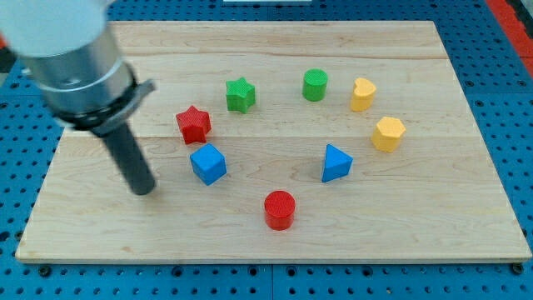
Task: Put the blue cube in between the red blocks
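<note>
The blue cube point(207, 163) sits left of the board's middle, just below the red star point(193, 124) and almost touching it. The red cylinder point(280, 209) stands lower and to the right, a clear gap away from the cube. My tip point(145, 190) rests on the board to the left of the blue cube and slightly lower, with a gap between them. The dark rod rises up and to the left into the grey arm body.
A blue triangular block point(336, 162) lies right of centre. A green star point(240, 94) and green cylinder point(315, 85) sit near the view's top. A yellow heart point(362, 94) and yellow hexagon point(388, 133) are at the right. The wooden board point(433, 217) ends in blue pegboard.
</note>
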`<state>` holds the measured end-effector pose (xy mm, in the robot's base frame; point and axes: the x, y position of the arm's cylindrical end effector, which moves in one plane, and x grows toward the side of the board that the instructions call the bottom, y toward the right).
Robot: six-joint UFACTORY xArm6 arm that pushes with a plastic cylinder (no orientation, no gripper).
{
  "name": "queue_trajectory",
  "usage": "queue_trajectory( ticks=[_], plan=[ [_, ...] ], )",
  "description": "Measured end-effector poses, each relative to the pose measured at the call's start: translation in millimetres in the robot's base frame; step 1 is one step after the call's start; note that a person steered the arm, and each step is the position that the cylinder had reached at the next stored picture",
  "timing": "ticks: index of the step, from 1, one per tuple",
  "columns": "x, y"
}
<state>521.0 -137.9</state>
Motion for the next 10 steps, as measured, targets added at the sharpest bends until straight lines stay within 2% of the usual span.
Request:
queue_trajectory(
  ticks=[4,6,8,10],
  plan=[
    [-26.1,16.8],
    [-26.3,59.1],
    [-12.7,-40.6],
    [37.7,-65.4]
  ],
)
